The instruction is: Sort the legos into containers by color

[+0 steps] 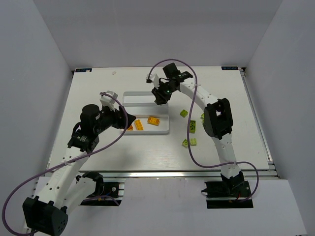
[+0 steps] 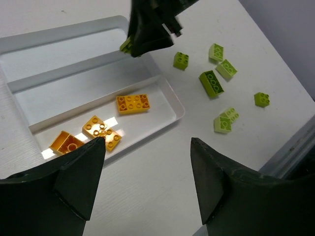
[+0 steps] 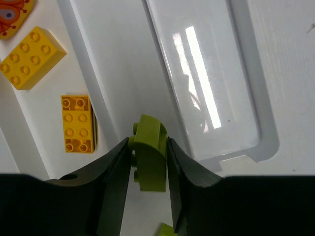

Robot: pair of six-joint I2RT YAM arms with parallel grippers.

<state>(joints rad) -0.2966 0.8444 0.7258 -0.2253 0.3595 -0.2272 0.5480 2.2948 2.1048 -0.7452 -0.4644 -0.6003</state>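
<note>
**Green brick held over the tray, ready to be set into its own lane**

A lime green brick (image 3: 150, 157) is pinched between the right jaws, gripped on two opposite faces with its studs turned sideways. The white tray (image 3: 197, 59) lies beneath these jaws, and the brick appears to hang over the middle compartment (image 3: 128, 59), close to its end wall. The orange bricks (image 3: 78, 124) lie one ridge away from the jaws, so that lane is judged to be taken.

The green piece is best lowered until it is just above the floor of the middle lane and clear of both ridges. Only then should it be let go, so that it is not bounced into the orange lane. A small shift inward along the lane, away from the end wall, would be prudent before the jaws are spread.

The left jaws are spread wide with nothing between them. They hang beside the tray, with the orange bricks just ahead of their tips.

The grip on the brick and the ridges beneath it are shown most clearly in the right wrist view; overhead, they are hidden by the arm. The loose green bricks (image 2: 211, 83) are shown most clearly in the left wrist view. They are scattered on the desk (image 2: 147, 187) past the tray's end, well apart from both sets of jaws. Both arms are seen together most fully from overhead.
</note>
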